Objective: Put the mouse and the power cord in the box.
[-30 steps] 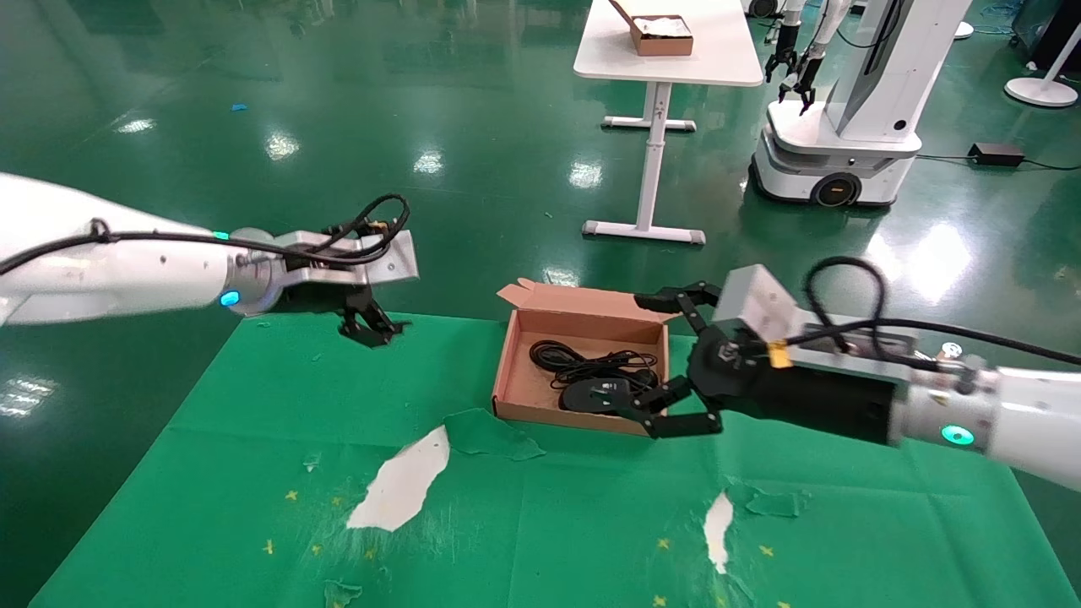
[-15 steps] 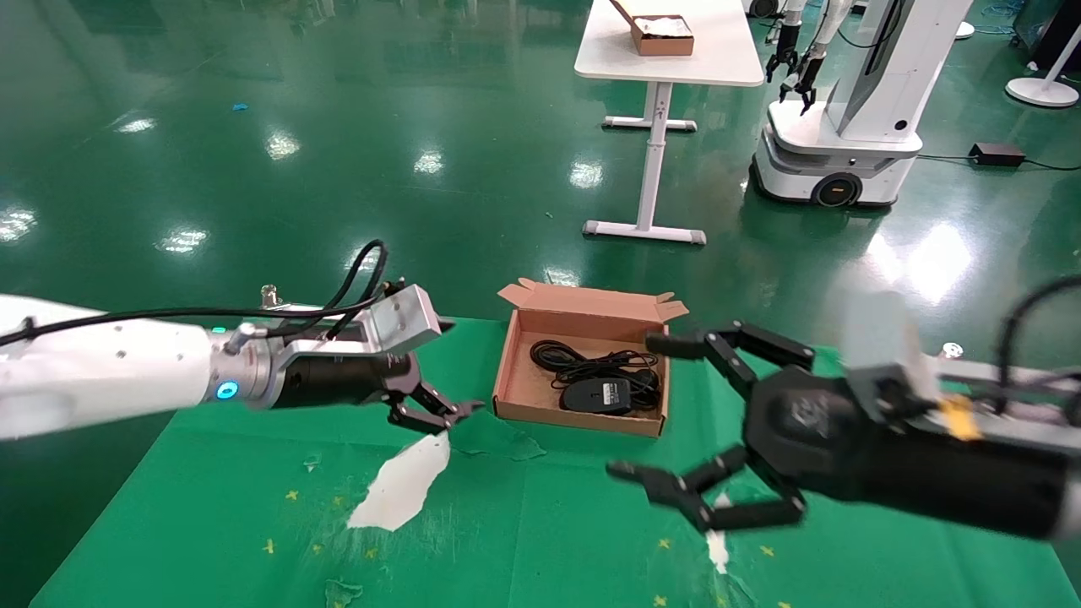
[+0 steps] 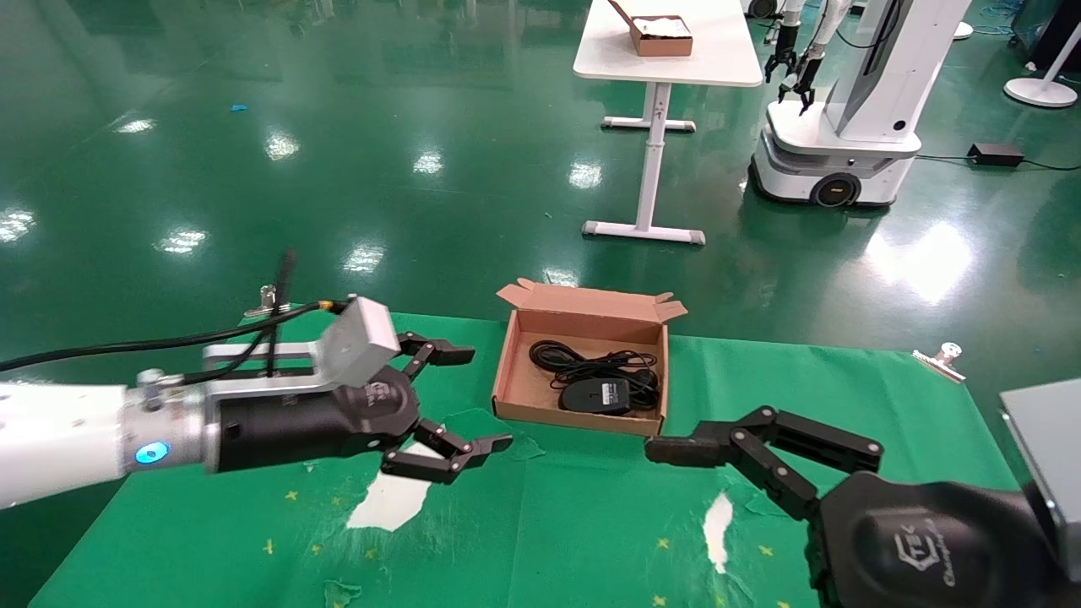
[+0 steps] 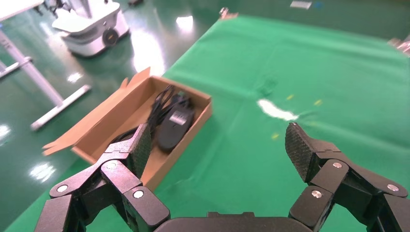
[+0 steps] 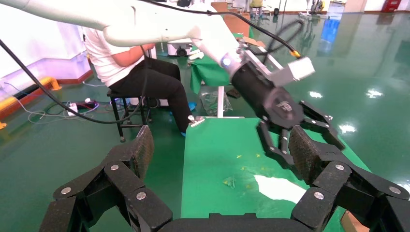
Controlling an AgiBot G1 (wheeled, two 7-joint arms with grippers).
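Jaws apart, empty: left gripper (image 3: 460, 397) and right gripper (image 3: 760, 439) now pulling back toward robot, clear of box (image 3: 512, 361). Mouse (image 3: 598, 394) + power cord (image 3: 562, 357) lying inside box; task prob. complete.

Right end effector (image 3: 676, 507) partly cut off; lower finger unseen.

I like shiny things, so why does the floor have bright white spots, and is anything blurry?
Head view: the white spots are ceiling lights mirrored in the glossy green floor. Left wrist view: the mouse and power cord in the box look smeared, while the open left gripper looks sharp.
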